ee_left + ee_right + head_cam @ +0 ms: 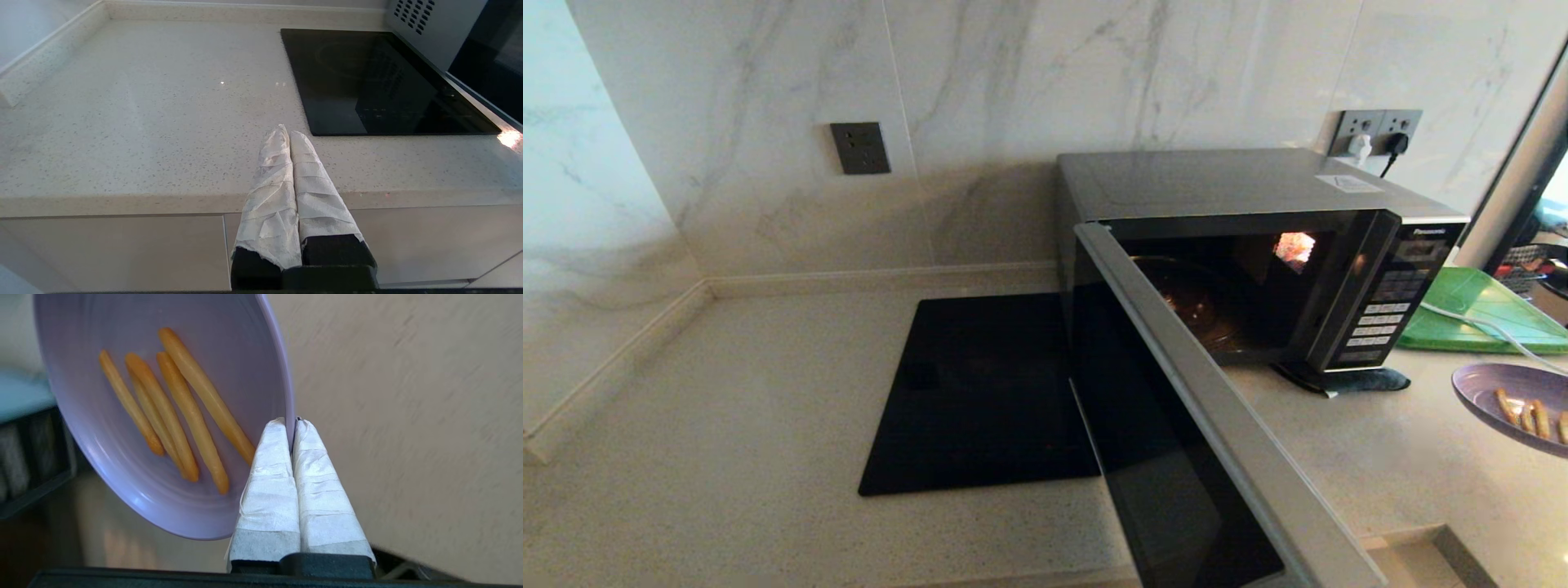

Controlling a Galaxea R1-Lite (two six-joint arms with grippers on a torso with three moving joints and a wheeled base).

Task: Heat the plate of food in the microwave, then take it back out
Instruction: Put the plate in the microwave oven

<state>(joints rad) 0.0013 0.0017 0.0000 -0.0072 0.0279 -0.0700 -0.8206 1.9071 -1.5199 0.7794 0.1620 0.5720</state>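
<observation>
The silver-grey microwave [1258, 188] stands on the counter with its dark glass door [1176, 457] swung wide open toward me and its inside lit and empty. At the far right of the head view, the pale lilac plate of food [1503, 400] hangs above the counter with several golden sticks on it. My right gripper [293, 422] is shut on the plate's rim [291, 416], one finger on each side. The plate [163, 416] tilts in the right wrist view. My left gripper [288, 132] is shut and holds nothing, low at the counter's front edge.
A black glass cooktop [980, 392] lies flat left of the microwave. A green tray [1478, 314] with a white cable across it sits right of the microwave. Wall sockets [1376, 131] are behind it. The open door juts out over the counter's front edge [1405, 539].
</observation>
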